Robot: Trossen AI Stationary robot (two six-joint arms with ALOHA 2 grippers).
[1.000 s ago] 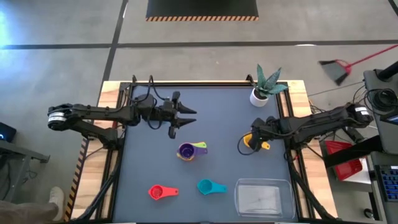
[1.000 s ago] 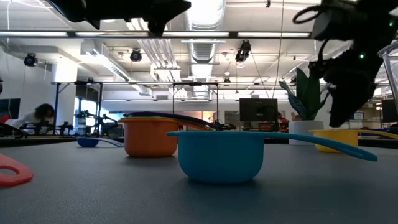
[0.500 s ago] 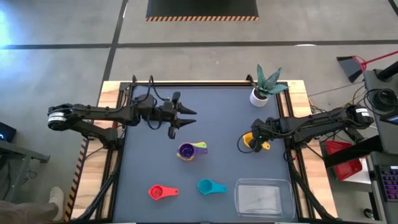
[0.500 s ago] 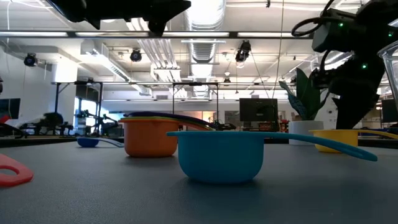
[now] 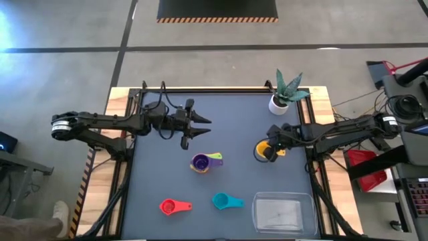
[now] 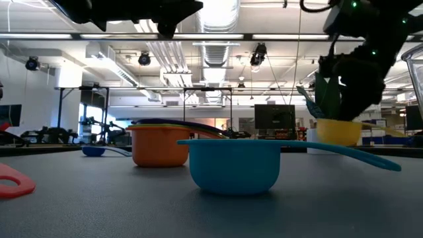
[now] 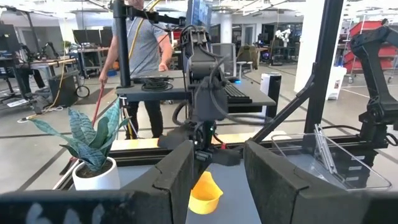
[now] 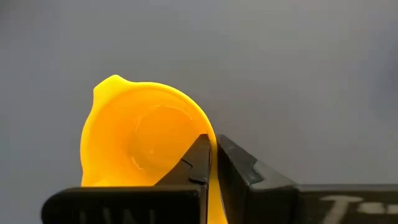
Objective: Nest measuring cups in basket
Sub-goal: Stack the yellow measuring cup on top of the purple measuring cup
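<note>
My right gripper (image 5: 272,148) is shut on the yellow measuring cup (image 5: 263,148), right of the table's middle. In the middle, a purple cup (image 5: 200,162) sits nested in a stack with green and orange cups (image 6: 158,145). A red cup (image 5: 168,206) and a teal cup (image 5: 221,199) rest on their bases near the front edge. The clear basket (image 5: 283,213) lies at the front right. A small blue cup (image 6: 94,151) shows far back in the low view. My left gripper (image 5: 197,127) hovers open at the far left, holding nothing. My right gripper pinches the yellow cup's bowl wall at the rim (image 8: 210,144), one finger (image 8: 198,158) inside the bowl and one (image 8: 236,163) outside. The fingers slant down from the table's right. The cup (image 6: 338,131) hangs upright just clear of the table, its handle (image 6: 390,132) sticking out level.
A white plant pot (image 5: 279,104) stands at the far right, just beyond the held cup. A person (image 7: 140,43) stands beyond the table's right side. Bare tabletop lies between the stack and the basket.
My right gripper has taken hold of the yellow cup and raised it off the table, shifting a little toward the table's left. The cup, which rested on the tabletop half a second ago, now hangs clear and upright.
</note>
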